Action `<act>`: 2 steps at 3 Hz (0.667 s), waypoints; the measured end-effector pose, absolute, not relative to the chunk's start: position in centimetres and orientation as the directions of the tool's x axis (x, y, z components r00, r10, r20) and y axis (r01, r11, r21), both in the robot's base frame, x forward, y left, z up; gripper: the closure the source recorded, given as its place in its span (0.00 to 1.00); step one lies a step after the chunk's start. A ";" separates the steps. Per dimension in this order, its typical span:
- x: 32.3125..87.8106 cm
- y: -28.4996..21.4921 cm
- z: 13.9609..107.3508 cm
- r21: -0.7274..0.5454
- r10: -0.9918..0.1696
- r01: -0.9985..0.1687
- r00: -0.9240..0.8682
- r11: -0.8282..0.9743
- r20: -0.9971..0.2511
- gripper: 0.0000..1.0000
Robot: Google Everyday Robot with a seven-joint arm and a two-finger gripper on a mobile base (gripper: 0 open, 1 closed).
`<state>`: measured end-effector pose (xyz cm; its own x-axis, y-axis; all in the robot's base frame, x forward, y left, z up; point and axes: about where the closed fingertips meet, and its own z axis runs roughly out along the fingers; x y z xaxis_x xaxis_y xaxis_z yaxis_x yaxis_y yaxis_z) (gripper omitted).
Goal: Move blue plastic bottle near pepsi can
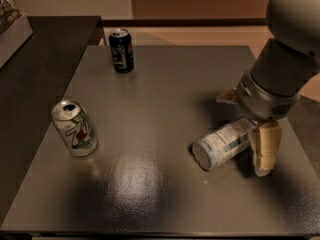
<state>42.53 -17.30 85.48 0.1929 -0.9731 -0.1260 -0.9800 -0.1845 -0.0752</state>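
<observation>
The blue plastic bottle lies on its side at the table's right, base toward me, its cap end hidden under the gripper. My gripper hangs over that cap end and is open. One tan finger stands just right of the bottle, and the other tan tip shows on its far side. The pepsi can, dark navy with a silver top, stands upright at the far left of the table, well away from the bottle.
A white-and-green 7UP can stands upright near the left edge of the grey table. A dark counter adjoins the table on the left. The table's front edge runs along the bottom.
</observation>
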 end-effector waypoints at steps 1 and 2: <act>42.3 -17.7 84.6 -0.069 -0.970 -0.976 0.213 -0.206 -0.118 0.18; 42.4 -18.0 84.5 -0.066 -0.968 -0.976 0.217 -0.210 -0.124 0.41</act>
<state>42.42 -18.02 84.47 0.2167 -0.9683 -0.1243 -0.9755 -0.2099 -0.0660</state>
